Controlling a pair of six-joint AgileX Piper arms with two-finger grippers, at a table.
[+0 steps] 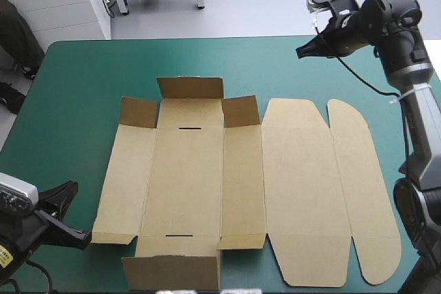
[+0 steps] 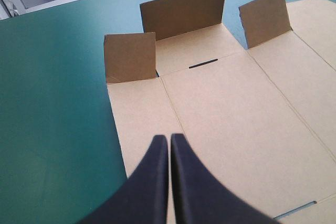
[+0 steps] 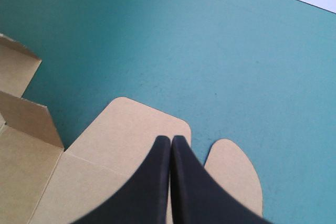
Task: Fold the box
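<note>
Two arms over one teal-green worktop [image 1: 76, 101].

The left hand [image 1: 84, 237] is held high above the near left corner of the worktop. Its two black fingers are pressed together into one point and hold nothing. The tip lies at the near left corner of the box [image 1: 207, 184]; it does not touch the board.

The right arm rises upright at the worktop's right edge and bends over. The right hand [image 1: 300, 51] is held high above the far right area, fingers likewise together and empty, pointing left and down.

One box lies mid-worktop as a mostly flat brown sheet. Three flaps [image 2: 184, 11] stand raised at its far end, and two round-ended panels [image 3: 131, 129] lie flat under the right hand.
</note>
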